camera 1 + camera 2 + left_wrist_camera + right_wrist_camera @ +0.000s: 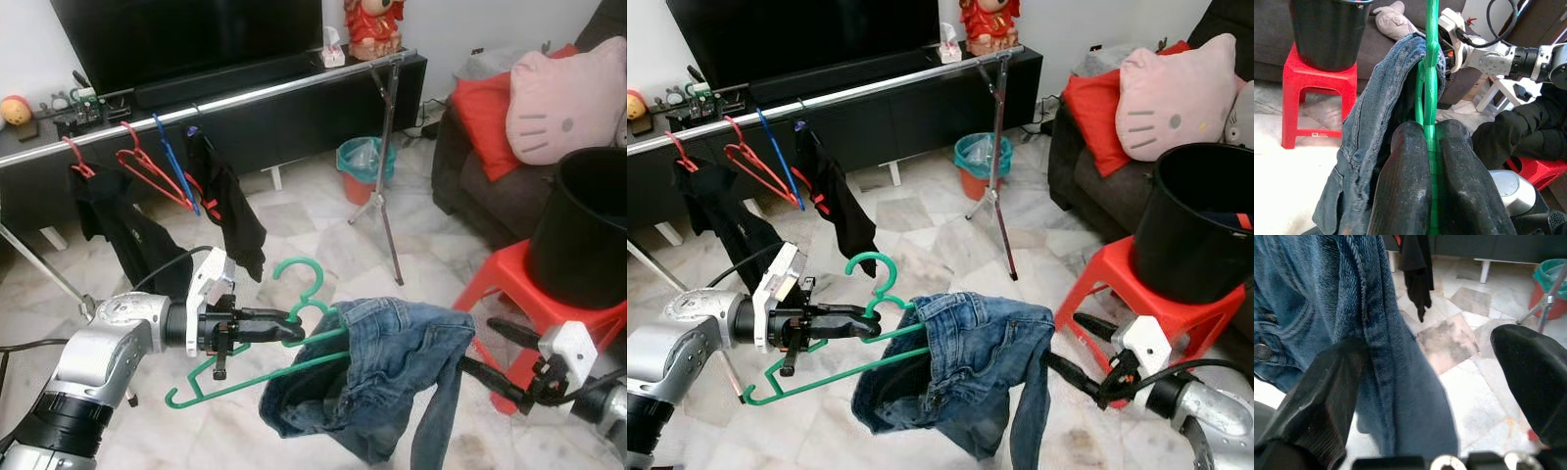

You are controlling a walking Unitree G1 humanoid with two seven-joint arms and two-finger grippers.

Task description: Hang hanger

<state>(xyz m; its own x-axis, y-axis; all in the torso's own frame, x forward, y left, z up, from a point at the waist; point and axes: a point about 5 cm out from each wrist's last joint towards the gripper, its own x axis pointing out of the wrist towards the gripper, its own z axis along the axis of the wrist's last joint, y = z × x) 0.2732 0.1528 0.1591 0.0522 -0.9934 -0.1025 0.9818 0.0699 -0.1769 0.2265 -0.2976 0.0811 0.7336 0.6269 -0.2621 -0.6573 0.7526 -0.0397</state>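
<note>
Centrally, one green plastic hanger [257, 362] is hanging in mid-air above the floor, its neck pinched between the closed fingers of the left gripper [290, 318]. One pair of blue jeans [372, 377] is draping over its right half. The right gripper [1442, 382] is reaching in from the right with its fingers spread wide around a hanging fold of the denim, not clamping it. Underneath, pale marble tile [304, 220] is covering the floor. Behind, one long silver rail [225, 101] is carrying two black garments [230, 211], one empty red hanger [147, 166] and one blue hanger [174, 162]. One black bucket [586, 223] is sitting on one red stool [509, 284] beside a dark sofa [460, 176].
</note>
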